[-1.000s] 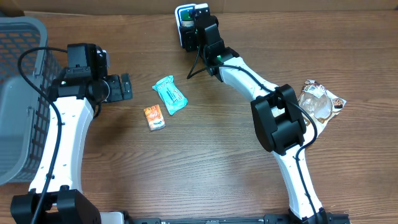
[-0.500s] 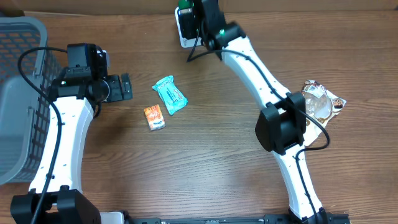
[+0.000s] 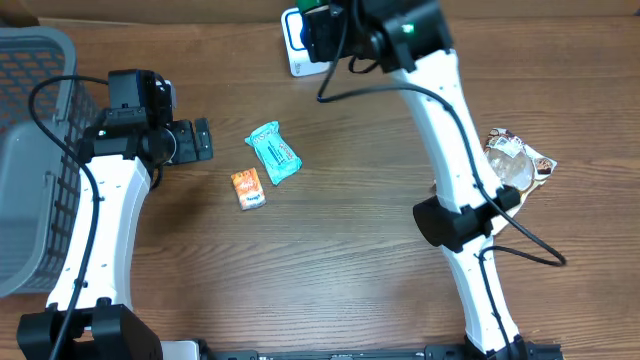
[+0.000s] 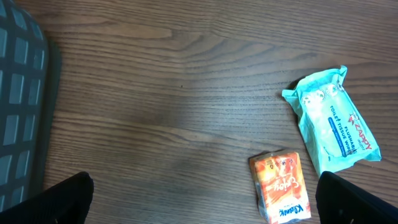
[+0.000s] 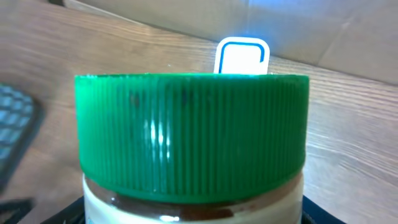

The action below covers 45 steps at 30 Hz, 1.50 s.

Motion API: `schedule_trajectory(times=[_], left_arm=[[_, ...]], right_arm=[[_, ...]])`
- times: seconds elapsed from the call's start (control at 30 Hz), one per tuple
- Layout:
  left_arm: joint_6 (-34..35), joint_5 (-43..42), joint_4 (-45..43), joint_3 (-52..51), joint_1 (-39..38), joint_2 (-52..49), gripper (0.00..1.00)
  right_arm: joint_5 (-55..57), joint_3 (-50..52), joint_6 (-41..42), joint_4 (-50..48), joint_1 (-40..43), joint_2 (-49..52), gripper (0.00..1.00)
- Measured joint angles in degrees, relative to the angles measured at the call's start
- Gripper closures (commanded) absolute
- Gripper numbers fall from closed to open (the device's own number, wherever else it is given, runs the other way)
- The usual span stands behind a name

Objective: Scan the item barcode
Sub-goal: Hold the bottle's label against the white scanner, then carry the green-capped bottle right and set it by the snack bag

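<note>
Right end effector is clamping the green-lidded jar and holding it up off the table at the far edge, right by the white and blue scanner. In the right wrist view the ribbed lid is filling most of the frame, with the scanner's top peeking out just behind it; the label side isn't showing, so I can't tell where the barcode is facing. Left end effector is hanging over the table beside the grey basket, fingers spread wide apart and gripping nothing. A teal wipes pack and a small orange tissue pack are lying flat mid-table, near each other but not touching. A crinkly clear snack bag is sitting at the right side, well apart from the rest.
</note>
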State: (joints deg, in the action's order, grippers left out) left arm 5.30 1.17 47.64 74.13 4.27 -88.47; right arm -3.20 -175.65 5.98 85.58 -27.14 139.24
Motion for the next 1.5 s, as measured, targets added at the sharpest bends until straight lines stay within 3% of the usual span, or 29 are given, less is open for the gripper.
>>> schedule_trajectory(times=[0.23,0.6,0.73,1.0,1.3,1.5], left_arm=[[0.00,0.00,-0.02,0.00,0.00,0.00,0.00],[0.00,0.00,-0.02,0.00,0.00,0.00,0.00],[0.00,0.00,-0.02,0.00,0.00,0.00,0.00],[0.00,0.00,-0.04,0.00,0.00,0.00,0.01],[0.00,0.02,0.00,-0.04,0.00,0.00,0.00],[0.00,0.02,-0.02,-0.04,0.00,0.00,0.00]], right_arm=[[-0.61,-2.12,0.02,11.58,0.15,-12.33,0.54],[-1.09,0.79,1.86,11.85,3.04,-21.68,0.53],[-1.33,10.51,2.14,11.74,4.66,-21.77,0.53],[1.46,40.09,5.27,10.19,12.28,-21.31,0.53],[3.91,72.02,8.57,-11.28,22.23,-20.76,0.51],[2.12,83.38,10.71,-23.19,26.51,-20.44,0.53]])
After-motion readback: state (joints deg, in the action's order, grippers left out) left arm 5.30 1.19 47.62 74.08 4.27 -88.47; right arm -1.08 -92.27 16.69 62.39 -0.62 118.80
